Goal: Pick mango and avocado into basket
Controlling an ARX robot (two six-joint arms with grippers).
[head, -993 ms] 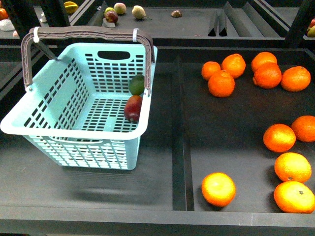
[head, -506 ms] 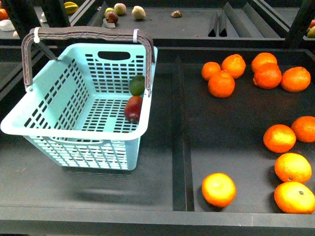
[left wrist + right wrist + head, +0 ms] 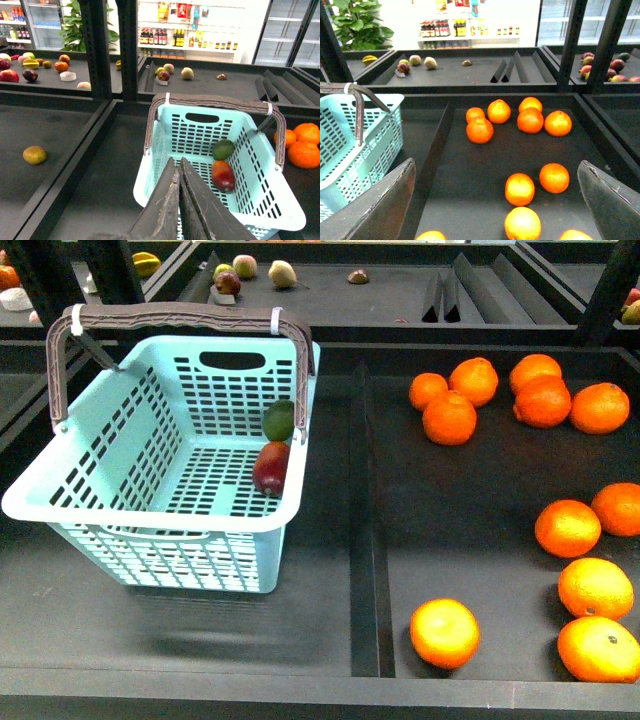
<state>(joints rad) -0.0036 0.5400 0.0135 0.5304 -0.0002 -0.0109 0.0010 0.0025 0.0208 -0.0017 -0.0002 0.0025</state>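
Note:
The turquoise basket (image 3: 130, 455) stands on the left shelf bay with its brown-grey handles (image 3: 180, 315) raised. Inside, against its right wall, lie the red mango (image 3: 270, 468) and the green avocado (image 3: 279, 421), the avocado further back. The left wrist view shows the same basket (image 3: 170, 130), mango (image 3: 223, 175) and avocado (image 3: 223, 149). My left gripper (image 3: 178, 162) is shut with nothing between its fingers, hovering before the basket's near rim. My right gripper (image 3: 497, 172) is open and empty above the oranges (image 3: 520, 189). Neither arm shows in the front view.
Several oranges (image 3: 449, 417) lie across the right bay, behind a raised divider (image 3: 362, 520). The shelf behind carries assorted fruit (image 3: 282, 273). A brownish fruit (image 3: 34, 155) sits alone in the bay beyond the basket. Dark posts (image 3: 96, 47) frame the shelves.
The front view has shifted slightly, so everything sits a little lower in the picture. The basket, mango and avocado keep their places relative to each other.

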